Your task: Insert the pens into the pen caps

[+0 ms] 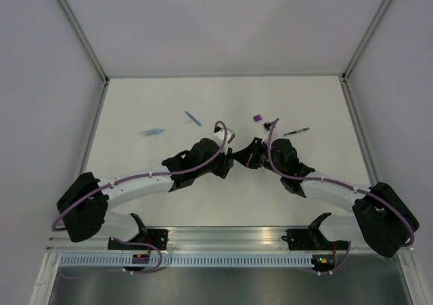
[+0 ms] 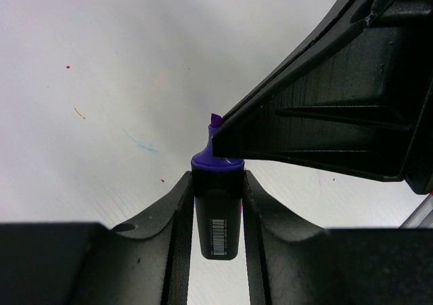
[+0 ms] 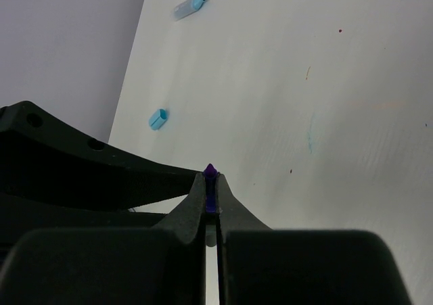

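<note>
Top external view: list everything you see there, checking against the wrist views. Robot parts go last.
black-and-purple marker: one, black body with purple tip, mid-table, gripped by both hands
purple cap: one, purple, far centre
green pen: one, thin, dark green, right of the purple cap
light blue marker: one, light blue, far left
blue pen: one, thin, blue, between that marker and the centre
table: one, white
left hand: one, black, shut on the marker's body
right hand: one, black, shut on the marker's tip
</note>
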